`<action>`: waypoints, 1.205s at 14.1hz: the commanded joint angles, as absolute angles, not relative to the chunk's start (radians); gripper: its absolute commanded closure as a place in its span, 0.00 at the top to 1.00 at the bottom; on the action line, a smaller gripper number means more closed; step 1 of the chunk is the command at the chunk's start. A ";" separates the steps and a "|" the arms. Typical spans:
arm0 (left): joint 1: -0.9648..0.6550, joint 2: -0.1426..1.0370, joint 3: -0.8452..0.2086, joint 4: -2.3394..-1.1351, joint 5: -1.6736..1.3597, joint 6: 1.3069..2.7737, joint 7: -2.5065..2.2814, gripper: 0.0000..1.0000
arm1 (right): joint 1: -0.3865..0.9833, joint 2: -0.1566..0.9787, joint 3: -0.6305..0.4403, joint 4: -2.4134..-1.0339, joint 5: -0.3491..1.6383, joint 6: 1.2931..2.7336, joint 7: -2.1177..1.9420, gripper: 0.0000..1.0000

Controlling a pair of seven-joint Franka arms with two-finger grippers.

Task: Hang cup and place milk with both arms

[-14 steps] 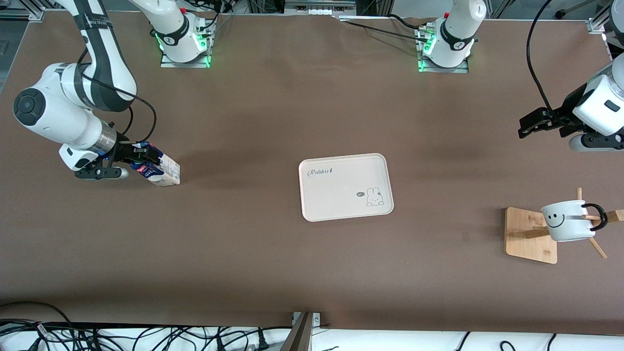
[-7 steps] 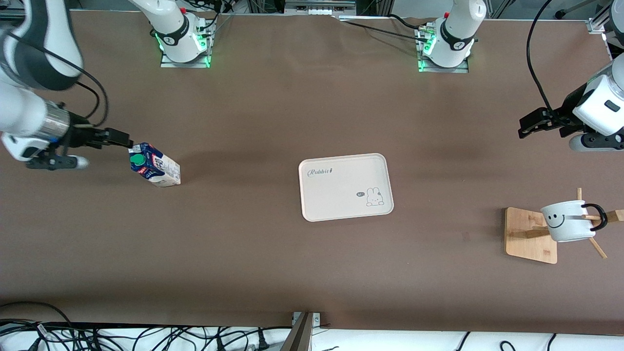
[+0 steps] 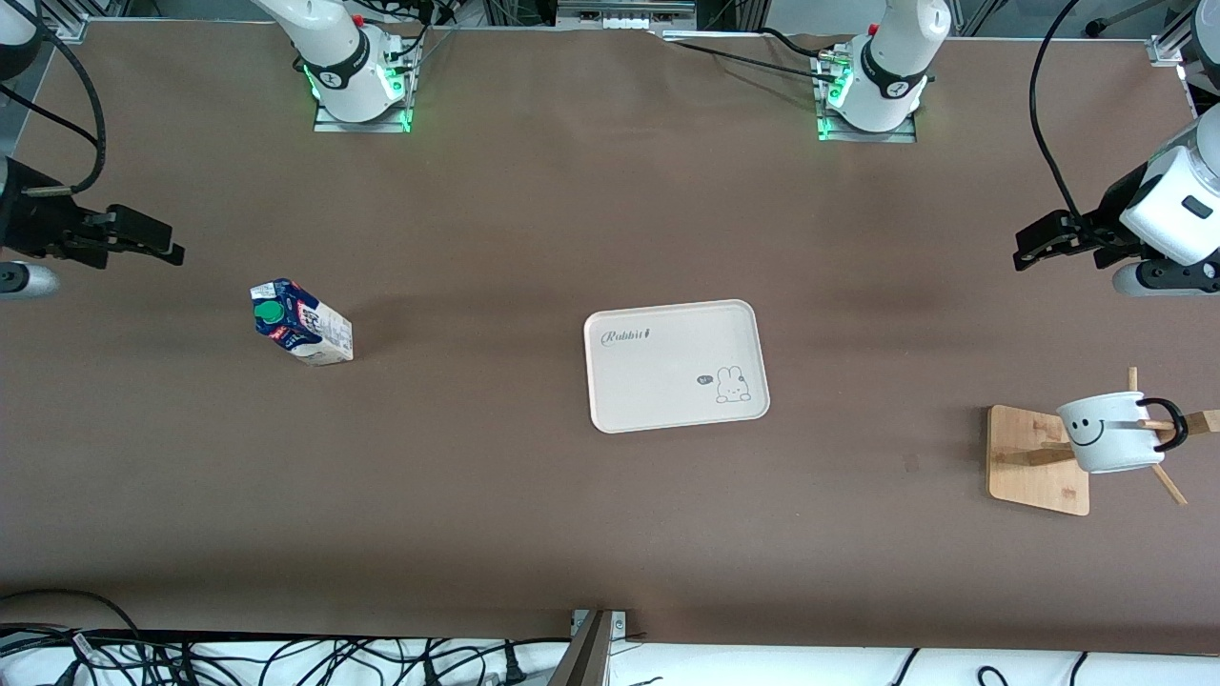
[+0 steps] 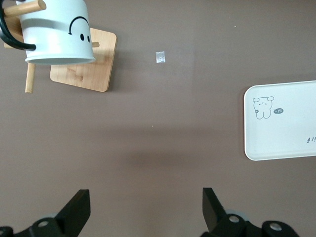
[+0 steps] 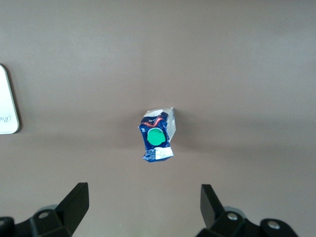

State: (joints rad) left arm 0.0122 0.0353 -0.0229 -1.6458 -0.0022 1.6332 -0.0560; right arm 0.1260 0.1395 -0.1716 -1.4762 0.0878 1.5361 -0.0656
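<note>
The milk is a blue and white carton with a green cap, standing alone on the brown table toward the right arm's end; the right wrist view shows the milk from above. My right gripper hangs open and empty over the table's edge at that end, well apart from the carton; its open jaws frame bare table. The white smiley cup hangs by its black handle on a peg of the wooden rack at the left arm's end. My left gripper waits open over bare table, with the cup in its wrist view.
A cream tray with a rabbit drawing lies at the table's middle, with nothing on it; it also shows as the tray in the left wrist view. Cables lie off the table's edge nearest the front camera.
My right gripper let go of the milk and drew back toward the table's edge at its own end. The carton stayed where it stood. The left arm has not moved.
</note>
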 commanded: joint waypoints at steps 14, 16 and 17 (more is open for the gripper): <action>0.006 0.048 -0.018 -1.621 -0.008 1.628 -0.064 1.00 | -0.051 0.123 -0.021 -1.473 0.003 1.692 -0.015 1.00; 0.006 0.048 -0.018 -1.621 -0.008 1.628 -0.064 1.00 | -0.049 0.115 -0.023 -1.471 0.000 1.625 -0.012 1.00; 0.006 0.048 -0.018 -1.621 -0.008 1.628 -0.064 1.00 | -0.045 0.118 -0.020 -1.467 -0.005 1.609 -0.015 1.00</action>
State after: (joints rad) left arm 0.0122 0.0362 -0.0229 -1.6457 -0.0022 1.6332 -0.0560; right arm -0.0287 0.1364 -0.0443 -1.4619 0.0030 1.6488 -0.0274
